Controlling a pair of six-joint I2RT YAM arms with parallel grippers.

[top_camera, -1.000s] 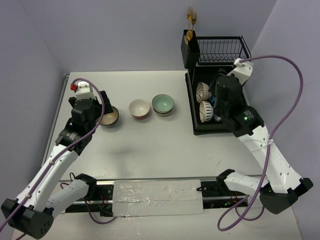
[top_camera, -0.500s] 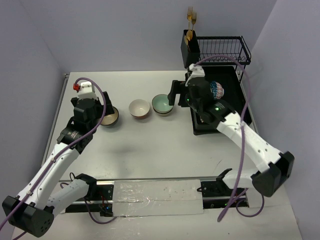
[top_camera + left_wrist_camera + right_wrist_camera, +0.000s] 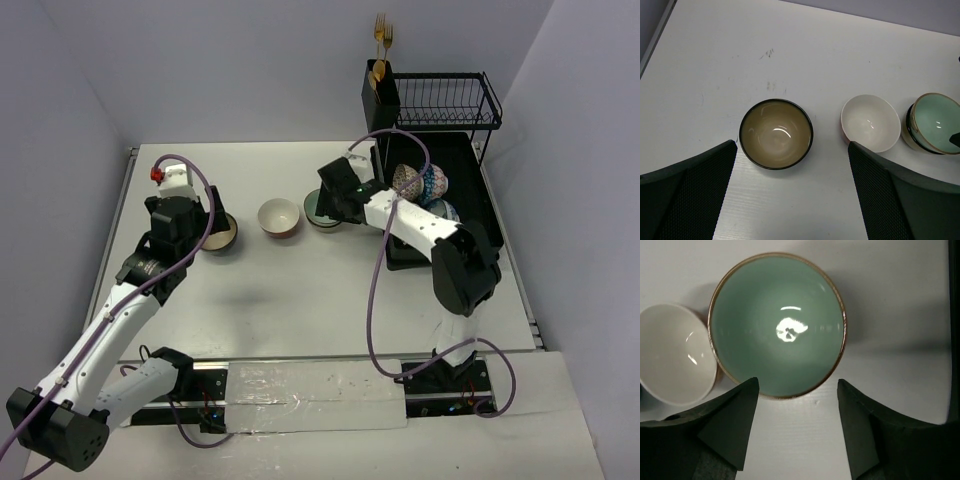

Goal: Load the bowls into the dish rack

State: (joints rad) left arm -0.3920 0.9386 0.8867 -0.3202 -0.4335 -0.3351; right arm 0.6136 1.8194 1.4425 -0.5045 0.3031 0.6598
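Table stock, left to right, in a row, all upright:
- tan dark-rimmed ceramic bowl (image 3: 776, 134)
- white round bowl with red outside (image 3: 870, 122)
- mint green bowl (image 3: 777, 325)

My left gripper (image 3: 792, 146) is spread wide above the tan one, holding nothing. My right gripper (image 3: 797, 385) is parted over the mint one, empty.

The black wire dish rack (image 3: 462, 155), far right, holds a brown-white patterned bowl (image 3: 405, 181) and a blue patterned bowl (image 3: 433, 182).
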